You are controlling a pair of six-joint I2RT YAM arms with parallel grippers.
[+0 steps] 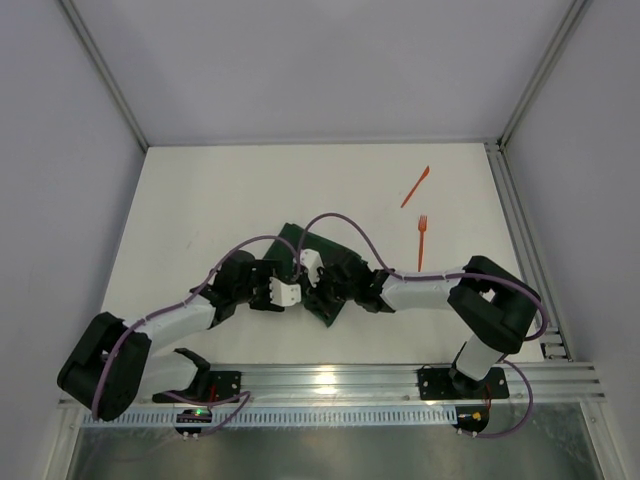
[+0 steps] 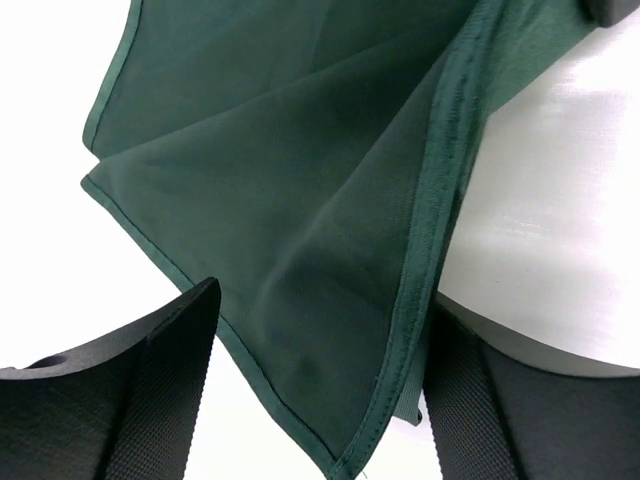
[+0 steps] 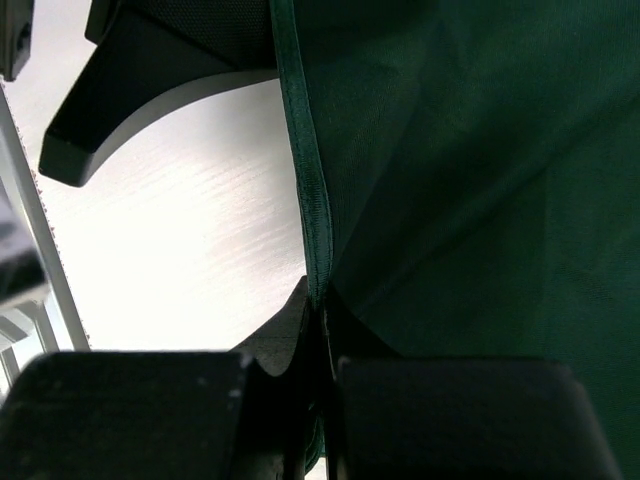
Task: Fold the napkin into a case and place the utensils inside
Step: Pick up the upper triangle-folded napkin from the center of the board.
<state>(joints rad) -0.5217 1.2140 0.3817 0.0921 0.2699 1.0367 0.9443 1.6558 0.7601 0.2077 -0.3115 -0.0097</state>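
Top external: napkin [image 1: 318, 262] folded on white worktop [image 1: 220, 200] between both claws; orange utensils, knife [image 1: 415, 187] and fork [image 1: 421, 243], lying apart to the right.
Left wrist: left claw [image 2: 320, 390] spread apart, astride a hemmed cloth corner.
Right wrist: right claw [image 3: 322, 345] clamped together on the napkin's hem.

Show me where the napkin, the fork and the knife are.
napkin [image 2: 300, 200], left wrist view, middle of the cloth.
fork [image 1: 421, 243], top view, middle of the handle.
knife [image 1: 415, 187], top view, middle of the piece.
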